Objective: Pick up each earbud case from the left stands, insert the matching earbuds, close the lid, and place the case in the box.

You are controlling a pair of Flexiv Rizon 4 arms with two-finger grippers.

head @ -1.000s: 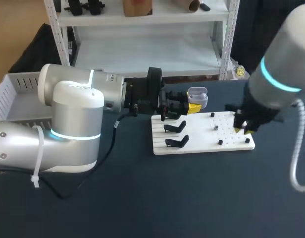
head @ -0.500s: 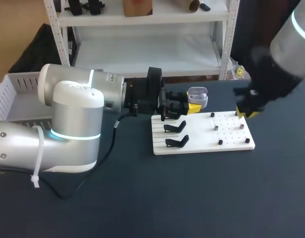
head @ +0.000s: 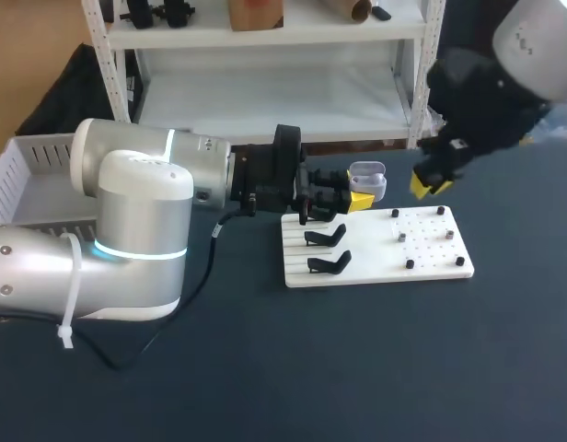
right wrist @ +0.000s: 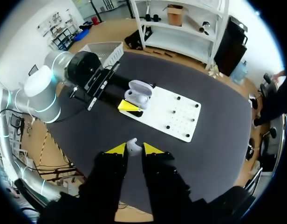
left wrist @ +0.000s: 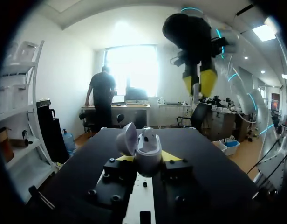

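**Head view:** clamping the open earbud case (head: 367,178) in the left gripper (head: 361,197), aloft near the far edge of the white pegboard (head: 376,258). Hovering the right gripper (head: 430,180) beside it, well above the dark tabletop (head: 265,368).

**Left wrist view:** showing a smooth, rounded, glossy plastic shell with the hinged lid (left wrist: 127,138) tilted back. Judging it light, stiff and slippery, best gripped across the lower body, clear of the lid.

**Right wrist view:** pinching a small white earbud (right wrist: 132,145) between the yellow tips, high over the tabletop.
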